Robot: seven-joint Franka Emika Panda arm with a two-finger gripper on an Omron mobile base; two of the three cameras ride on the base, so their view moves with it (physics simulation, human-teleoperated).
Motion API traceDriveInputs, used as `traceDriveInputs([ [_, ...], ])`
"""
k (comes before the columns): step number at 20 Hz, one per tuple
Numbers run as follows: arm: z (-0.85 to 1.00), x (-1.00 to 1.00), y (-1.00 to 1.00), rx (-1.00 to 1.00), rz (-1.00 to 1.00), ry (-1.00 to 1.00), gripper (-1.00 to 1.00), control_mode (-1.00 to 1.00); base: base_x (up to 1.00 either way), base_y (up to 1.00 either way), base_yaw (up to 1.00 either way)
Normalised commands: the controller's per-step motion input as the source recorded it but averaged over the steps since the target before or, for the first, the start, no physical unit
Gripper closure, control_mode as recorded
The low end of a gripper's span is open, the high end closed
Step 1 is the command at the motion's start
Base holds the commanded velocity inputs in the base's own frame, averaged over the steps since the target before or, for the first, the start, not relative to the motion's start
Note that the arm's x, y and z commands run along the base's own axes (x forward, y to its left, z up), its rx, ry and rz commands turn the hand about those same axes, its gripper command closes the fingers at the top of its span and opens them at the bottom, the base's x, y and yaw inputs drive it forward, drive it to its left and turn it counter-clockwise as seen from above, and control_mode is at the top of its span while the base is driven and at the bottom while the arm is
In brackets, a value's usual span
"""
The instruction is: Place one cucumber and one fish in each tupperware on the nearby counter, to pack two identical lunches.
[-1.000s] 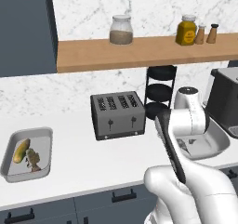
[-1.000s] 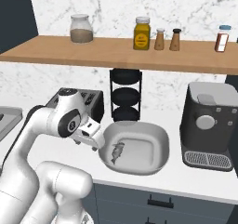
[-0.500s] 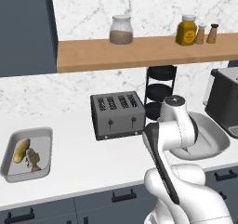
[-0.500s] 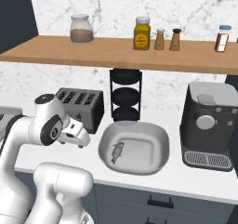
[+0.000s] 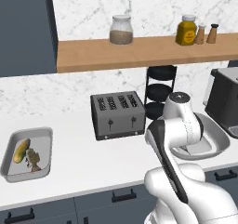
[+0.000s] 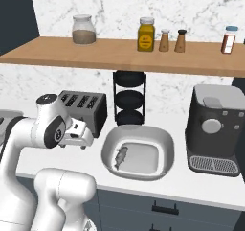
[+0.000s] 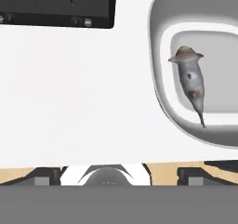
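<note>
**Second lunch one cucumber short; gripper state unconfirmed**

The basin-like tupperware (image 6: 138, 152) on the white counter (image 5: 88, 165) holds one fish (image 6: 120, 156) lying flat on its floor, and no cucumber. The rectangular tupperware (image 5: 28, 153), well apart at the counter's far left, holds a cucumber (image 5: 21, 150) beside a second fish (image 5: 33, 158), so that tray reads as complete. The gripper (image 6: 76, 138) hangs over bare counter between the toaster (image 5: 117, 115) and the basin; whether its fingers are spread or closed cannot be told (nothing is seen between them).

Risks, as judged: no spare cucumber is visible, so the arm may have to search elsewhere, and taking the packed one would undo the finished tray. The toaster and the black three-tier rack (image 6: 128, 98) crowd the basin's rear, where a wide swing could clip them.

The counter is smooth and level, backed by marble wall, with a wooden shelf (image 6: 119, 54) of jars overhead and a coffee machine (image 6: 217, 128) to the right.
</note>
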Motion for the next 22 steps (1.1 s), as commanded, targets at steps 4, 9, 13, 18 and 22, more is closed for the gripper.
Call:
traceDriveInputs([
  [4, -0.02, -0.06, 0.00, 0.00, 0.00, 0.00, -1.00, -1.00, 0.00, 0.00, 0.00],
  [9, 0.00, 0.00, 0.00, 0.00, 0.00, 0.00, -1.00, 1.00, -0.72, -0.25, -0.01],
  [13, 0.00, 0.00, 0.00, 0.00, 0.00, 0.00, -1.00, 1.00, -0.86, -0.51, -0.03],
  [18, 0.00, 0.00, 0.00, 0.00, 0.00, 0.00, -1.00, 1.00, -0.91, -0.72, 0.00],
  [22, 0.00, 0.00, 0.00, 0.00, 0.00, 0.00, -1.00, 1.00, -0.10, -1.00, 0.00],
])
